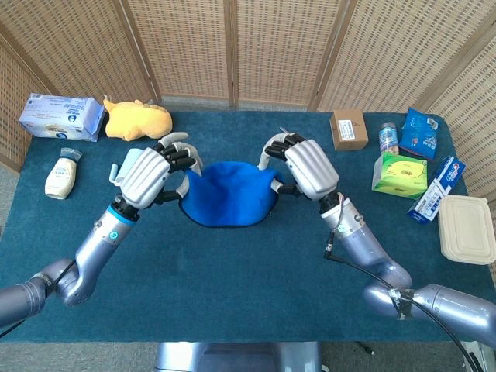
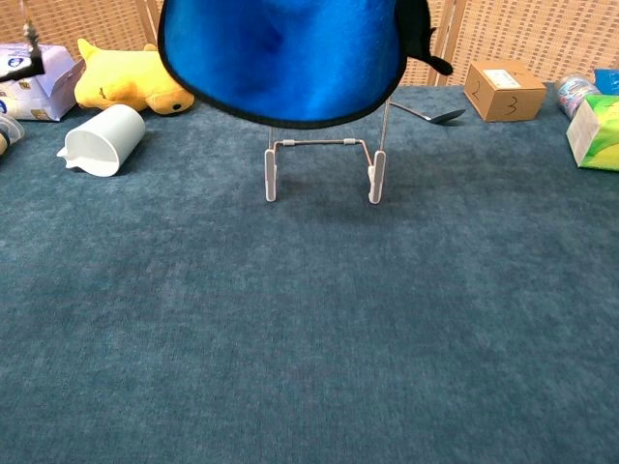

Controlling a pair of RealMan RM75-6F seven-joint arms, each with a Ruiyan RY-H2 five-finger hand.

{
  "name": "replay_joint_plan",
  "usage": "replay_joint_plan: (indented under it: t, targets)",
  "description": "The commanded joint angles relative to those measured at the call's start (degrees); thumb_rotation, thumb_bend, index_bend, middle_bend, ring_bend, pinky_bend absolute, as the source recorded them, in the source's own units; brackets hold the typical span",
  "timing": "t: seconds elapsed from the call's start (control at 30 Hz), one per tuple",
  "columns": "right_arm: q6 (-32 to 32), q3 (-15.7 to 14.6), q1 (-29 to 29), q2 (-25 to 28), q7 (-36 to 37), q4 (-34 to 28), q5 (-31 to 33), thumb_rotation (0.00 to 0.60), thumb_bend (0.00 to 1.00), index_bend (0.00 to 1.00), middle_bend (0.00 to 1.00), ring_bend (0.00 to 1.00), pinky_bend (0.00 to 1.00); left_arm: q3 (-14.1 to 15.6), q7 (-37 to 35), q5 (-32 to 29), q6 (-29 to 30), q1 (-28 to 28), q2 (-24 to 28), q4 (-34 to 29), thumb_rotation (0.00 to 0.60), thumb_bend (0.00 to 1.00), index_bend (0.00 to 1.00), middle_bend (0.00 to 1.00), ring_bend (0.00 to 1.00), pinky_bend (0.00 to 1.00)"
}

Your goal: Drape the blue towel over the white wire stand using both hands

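Your left hand [image 1: 147, 174] and right hand [image 1: 306, 165] each grip the blue towel [image 1: 227, 194] mid-frame, above the stand [image 2: 322, 164]. The box [image 2: 501, 89], upper right, reads "3".
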Motion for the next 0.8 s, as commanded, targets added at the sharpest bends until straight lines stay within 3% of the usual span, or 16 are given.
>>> replay_joint_plan:
  t: [0.03,0.53,0.8]
  targets:
    - [-1.5,0.6,1.3,-0.2,0.7,2.2,1.4,0.6,0.45,0.96,0.5,0.34,0.38,-0.9,0.2,-0.8,-0.8,-1.0,-0.5,1.2,0.6,0.67,0.78,0.49,0.36,0.19]
    - [-5.3,1.9,5.7,-2.1,3.0,10.0,4.0,0.6,0.45,0.96,0.5,0.34,0.38,-3.1,-1.0,-3.3,-3.8,-4.8,-5.2,8.4,0.6,0.67,0.78,0.49,0.36,0.19]
    - [-9.0,2.1,9.3,-4.3,3.8,16.7,5.9,0.6,0.46,0.96,0.5,0.34,0.38,-4.0,-2.6,-5.0,-6.7,-8.0,-9.5,16.3,0.6,0.66,0.78,0.49,0.36,0.19]
